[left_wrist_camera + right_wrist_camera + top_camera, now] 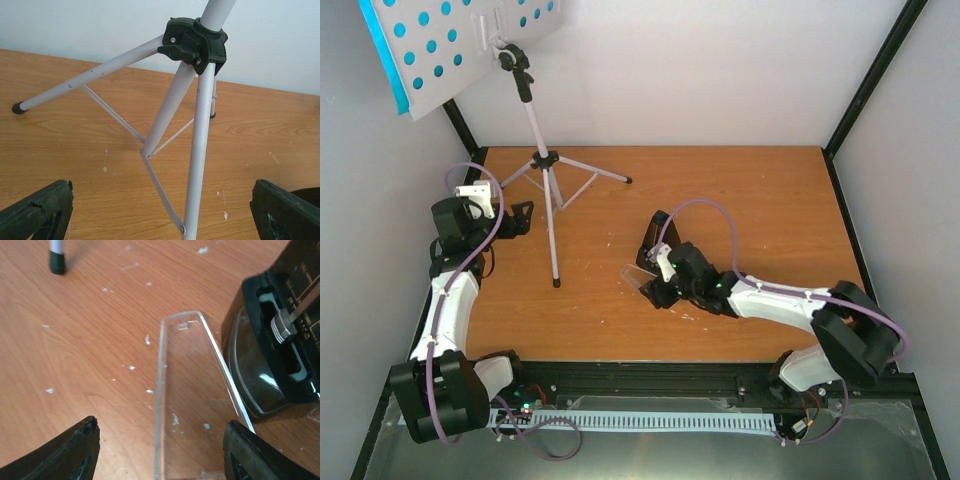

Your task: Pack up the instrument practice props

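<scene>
The white tripod music stand (542, 165) stands upright at the back left. Its hole-punched desk (450, 45) is up high, with cyan showing through its holes. My left gripper (517, 220) is open and empty, just left of the stand's near leg (197, 165); the leg stands ahead between the fingers (35, 215), untouched. The black metronome (658, 238) lies mid-table and also shows in the right wrist view (280, 340). Its clear cover (195, 400) lies off, flat on the wood beside it. My right gripper (162, 455) is open, its fingers either side of the cover's near end.
The wooden table (750, 210) is enclosed by white walls with black corner posts (875, 75). The stand's three legs spread over the back left; one black foot (56, 260) shows in the right wrist view. A black rail (650, 380) runs along the near edge.
</scene>
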Controlling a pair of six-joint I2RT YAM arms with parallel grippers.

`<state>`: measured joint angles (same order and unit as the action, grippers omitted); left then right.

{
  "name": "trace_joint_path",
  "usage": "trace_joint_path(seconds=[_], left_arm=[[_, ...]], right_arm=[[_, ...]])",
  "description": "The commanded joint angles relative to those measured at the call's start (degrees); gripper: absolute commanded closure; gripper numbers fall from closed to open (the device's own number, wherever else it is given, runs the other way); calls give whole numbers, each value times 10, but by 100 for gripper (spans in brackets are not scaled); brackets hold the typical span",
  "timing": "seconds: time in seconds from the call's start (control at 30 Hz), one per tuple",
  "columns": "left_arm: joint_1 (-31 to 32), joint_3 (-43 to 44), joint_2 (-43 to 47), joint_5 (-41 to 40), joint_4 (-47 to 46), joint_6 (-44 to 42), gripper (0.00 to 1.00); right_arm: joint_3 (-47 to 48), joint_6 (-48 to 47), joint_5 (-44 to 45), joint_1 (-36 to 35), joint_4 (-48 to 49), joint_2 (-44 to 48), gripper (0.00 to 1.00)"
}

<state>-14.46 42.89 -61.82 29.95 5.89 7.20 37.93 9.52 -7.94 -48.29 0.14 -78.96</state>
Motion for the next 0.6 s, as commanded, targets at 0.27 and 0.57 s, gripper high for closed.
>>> trace_joint_path(seconds=[0.27, 0.57], left_arm=[[1, 26, -3, -17, -1, 27, 1], [1, 32, -13, -26, 4, 30, 0]], right_arm=[[52, 29, 67, -18, -24, -80, 40], [55, 7, 35, -33, -22, -79, 42]])
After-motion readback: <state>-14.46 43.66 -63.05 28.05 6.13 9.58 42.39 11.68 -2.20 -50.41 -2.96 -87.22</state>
